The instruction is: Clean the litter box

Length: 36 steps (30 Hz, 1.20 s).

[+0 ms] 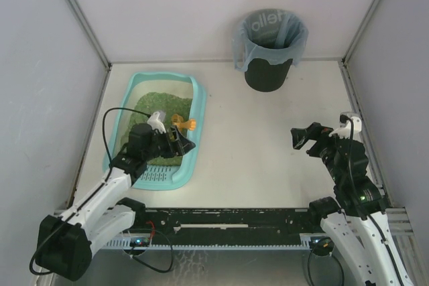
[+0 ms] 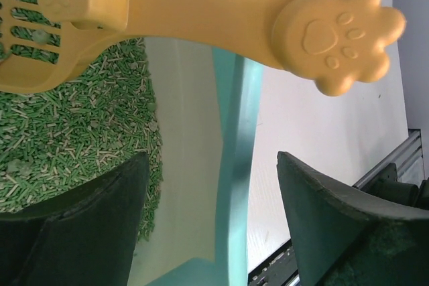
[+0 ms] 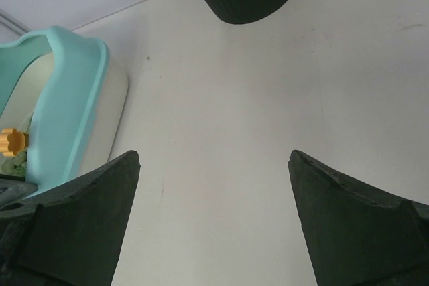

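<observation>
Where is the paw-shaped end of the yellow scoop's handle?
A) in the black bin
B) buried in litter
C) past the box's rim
C: the left wrist view shows the scoop with its paw end beyond the rim of the litter box.

left end effector (image 1: 178,141) tipped downward, jaws apart, right end effector (image 1: 297,138) pointing left, jaws wide

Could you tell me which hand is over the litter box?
The left hand, beside the yellow scoop in the litter box; the right hand hangs over the table.
</observation>
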### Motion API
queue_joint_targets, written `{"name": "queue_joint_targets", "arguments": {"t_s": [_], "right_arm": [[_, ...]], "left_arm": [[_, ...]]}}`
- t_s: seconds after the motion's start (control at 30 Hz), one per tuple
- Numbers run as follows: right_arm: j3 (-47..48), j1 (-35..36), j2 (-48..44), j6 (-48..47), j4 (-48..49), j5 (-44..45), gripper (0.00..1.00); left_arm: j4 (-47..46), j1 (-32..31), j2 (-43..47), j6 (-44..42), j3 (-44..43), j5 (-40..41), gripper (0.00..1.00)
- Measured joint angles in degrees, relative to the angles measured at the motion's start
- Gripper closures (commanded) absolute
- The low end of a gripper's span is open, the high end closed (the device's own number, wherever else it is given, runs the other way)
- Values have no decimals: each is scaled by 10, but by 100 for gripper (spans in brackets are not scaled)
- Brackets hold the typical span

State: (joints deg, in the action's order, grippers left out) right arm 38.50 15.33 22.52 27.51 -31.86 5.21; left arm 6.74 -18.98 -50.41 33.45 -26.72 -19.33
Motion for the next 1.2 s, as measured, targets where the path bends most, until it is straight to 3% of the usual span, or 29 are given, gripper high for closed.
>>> {"name": "queue_joint_targets", "arguments": {"t_s": [0.1,0.33,0.53,0.93,1.2], "right_arm": [[0,0,1,2,3,-3,9],[0,0,4,3,5,-13,9],[0,0,5,6,8,-19,9],[-3,0,-17,6,4,-23,9],[-3,0,-53,6,-21,-7,9]], "left_arm": [[-16,-9,-29,0,0,0,24],[-87,-26,-126,7,-2,-36,47],[-147,-49,-189,20,-5,-61,55],[-247,-164,-292,110,-56,58,65],[-268,-266,-443,182,-199,126,69]]}}
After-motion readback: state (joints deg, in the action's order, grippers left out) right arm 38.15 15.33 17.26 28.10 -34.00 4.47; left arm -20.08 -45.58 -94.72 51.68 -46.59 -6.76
